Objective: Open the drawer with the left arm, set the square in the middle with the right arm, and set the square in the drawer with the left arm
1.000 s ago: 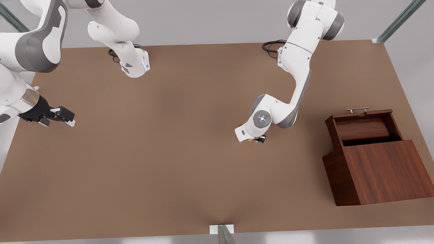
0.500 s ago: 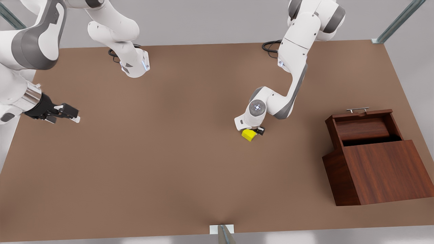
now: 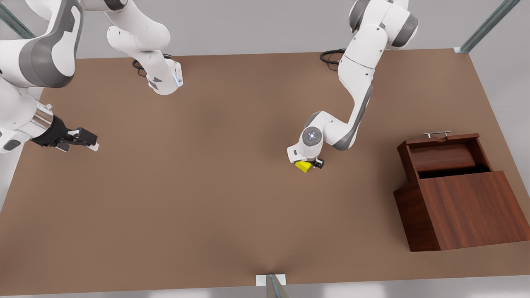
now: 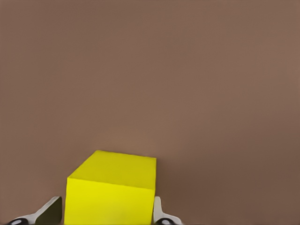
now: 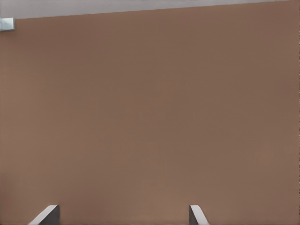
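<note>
Left gripper (image 3: 308, 164) apparently clamping square (image 3: 304, 166) mid-table.

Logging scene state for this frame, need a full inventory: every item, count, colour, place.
square: 1, bright yellow, mid-table between the left gripper's fingers
drawer: 1, dark reddish-brown, pulled open, at the front view's right; nothing seen inside
drawer handle: 1, silver bar, on the drawer's far edge
wooden box: 1, dark reddish-brown, flat-topped, houses the drawer
table: 1, matte brown
cables: 2 bundles, black, at the arm bases
left gripper: 1, black, mid-table, fingers close either side of the square; whether it grips is unclear
right gripper: 1, black, open, waiting at the front view's left
</note>
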You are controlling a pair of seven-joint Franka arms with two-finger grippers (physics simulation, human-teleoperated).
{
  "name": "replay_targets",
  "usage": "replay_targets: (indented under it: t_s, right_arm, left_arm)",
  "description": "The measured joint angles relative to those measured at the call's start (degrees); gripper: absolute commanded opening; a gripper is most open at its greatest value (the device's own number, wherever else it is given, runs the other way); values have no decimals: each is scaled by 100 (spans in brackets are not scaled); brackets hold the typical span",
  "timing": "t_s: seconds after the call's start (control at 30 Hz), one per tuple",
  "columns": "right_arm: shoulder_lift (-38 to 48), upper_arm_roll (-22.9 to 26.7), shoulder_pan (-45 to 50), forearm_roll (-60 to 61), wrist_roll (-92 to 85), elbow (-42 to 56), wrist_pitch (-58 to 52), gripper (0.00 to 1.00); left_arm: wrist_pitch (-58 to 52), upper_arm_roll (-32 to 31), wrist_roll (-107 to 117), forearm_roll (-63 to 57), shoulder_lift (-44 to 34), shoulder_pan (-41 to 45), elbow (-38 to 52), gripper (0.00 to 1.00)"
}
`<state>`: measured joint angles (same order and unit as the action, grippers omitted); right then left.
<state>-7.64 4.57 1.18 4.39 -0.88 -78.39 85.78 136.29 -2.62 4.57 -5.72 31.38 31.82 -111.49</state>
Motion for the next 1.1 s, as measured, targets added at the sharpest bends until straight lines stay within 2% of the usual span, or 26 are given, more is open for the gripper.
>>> replay_targets:
  t_s: [0.3,0.43,0.5,0.63,0.77,1.0,1.1]
  right_arm:
    - [-2,-14,17,-448,-9,27,-70,100]
    - [-36,-4,4,-448,-9,105,-36,100]
    - [1,6,-15,-471,-1,122,-34,100]
    - [7,-8,12,-493,0,122,-56,100]
    - [8,-18,23,-484,-9,131,-52,100]
    - [-1,-132,29,-486,8,124,-48,100]
    - [-10,-115,62,-492,9,123,-44,100]
  left_arm:
    - [92,7,4,-78,97,8,22,69]
    - [-166,7,23,-111,-144,0,48,69]
    - [-734,6,11,-123,-410,2,213,69]
    - [-2263,121,-105,-113,-1414,-22,449,70]
    - [-2748,986,-1047,-65,-1955,-37,505,71]
    - [-2744,2988,-3994,121,-1961,-45,577,71]
    - [-2693,3556,-4945,172,-1879,-92,566,71]
